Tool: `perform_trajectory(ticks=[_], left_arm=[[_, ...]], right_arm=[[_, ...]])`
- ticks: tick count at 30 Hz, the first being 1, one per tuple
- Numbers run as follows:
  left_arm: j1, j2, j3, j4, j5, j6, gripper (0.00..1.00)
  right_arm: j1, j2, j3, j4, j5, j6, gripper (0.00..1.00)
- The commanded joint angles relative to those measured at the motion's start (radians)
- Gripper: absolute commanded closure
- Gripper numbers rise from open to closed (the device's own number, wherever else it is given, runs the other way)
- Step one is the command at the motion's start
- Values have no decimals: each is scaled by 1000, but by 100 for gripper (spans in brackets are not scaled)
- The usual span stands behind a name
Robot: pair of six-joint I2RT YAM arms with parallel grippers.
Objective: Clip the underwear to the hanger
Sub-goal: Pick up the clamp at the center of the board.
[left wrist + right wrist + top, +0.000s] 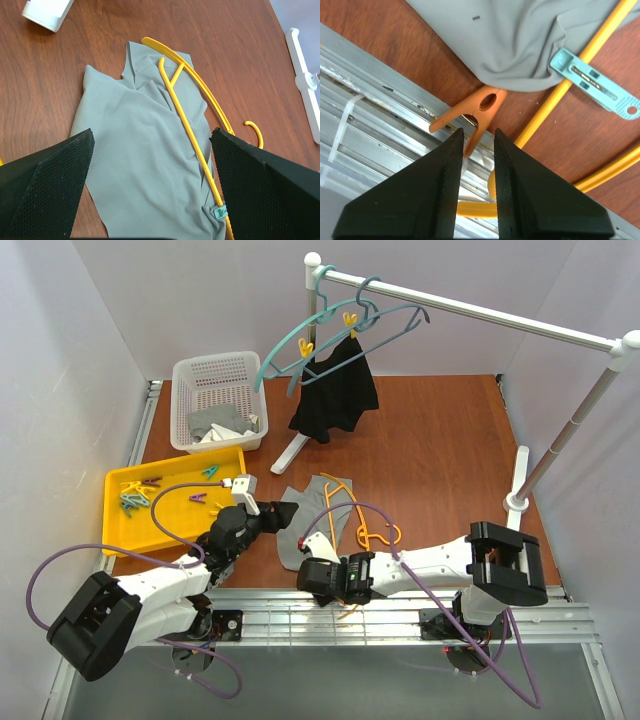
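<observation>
Soft, even white light falls from overhead, leaving only faint shadows on the table (440, 460) ahead of both arms. The top view is sharp, its walls leaning outward at the frame's edges. Between the left fingers (50, 190), the underwear (140, 150) and hanger (186, 120) read crisp, while the fingers' mesh softens near the lens. Beside the right fingers (425, 195), the metal rail (380, 100) carries dull glare, and a soft shadow edges the cloth ahead.
</observation>
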Motion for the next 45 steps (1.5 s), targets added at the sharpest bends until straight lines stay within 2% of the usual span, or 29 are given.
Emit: perform_trajectory(ticks=[1,5,8,13,17,19,20,21,23,24,26,28,30,31,33,36,40,42,45], left_arm=[[-2,-20,-12,5,11,4,14],[-2,-27,-24,26,17,14,14],[-2,-26,-28,40,20,16,14],[-4,-21,-31,78,61,50,14],[0,-15,-70,208,121,119,16],[0,-30,-90,271,124,151,16],[1,-35,-109,288,127,181,15],[3,-39,-115,325,132,200,15],[7,-44,-118,345,161,235,15],[9,-44,-112,348,169,241,15],[12,-33,-106,370,234,266,15],[15,-12,-115,455,297,280,14],[16,32,-133,582,398,292,14],[18,43,-141,622,425,289,13],[29,63,-155,725,517,271,13],[41,71,-153,742,597,228,13],[61,106,-208,937,687,86,13],[105,118,-221,1029,747,29,13],[113,140,-198,1078,813,-56,13]], right_arm=[[-3,16,-2,35,51,-2,80],[-6,18,-8,45,71,-29,94],[-16,6,-39,84,43,-43,99],[-33,-54,-52,86,5,-115,99],[-111,-180,-84,127,-61,-221,99],[-200,-275,-146,192,-180,-264,99],[-232,-306,-169,283,-228,-320,99],[-306,-353,-192,320,-344,-342,99],[-358,-382,-225,379,-429,-385,99],[-403,-386,-229,416,-555,-432,99],[-437,-366,-207,417,-654,-471,99],[-472,-315,-188,417,-768,-532,99],[-500,-277,-174,492,-907,-549,99],[-512,-268,-180,562,-944,-543,99],[-536,-248,-179,589,-1019,-542,99],[-559,-260,-186,627,-1079,-553,99],[-589,-315,-219,712,-1141,-525,99],[-605,-347,-235,741,-1167,-517,99],[-616,-375,-239,758,-1196,-516,99]])
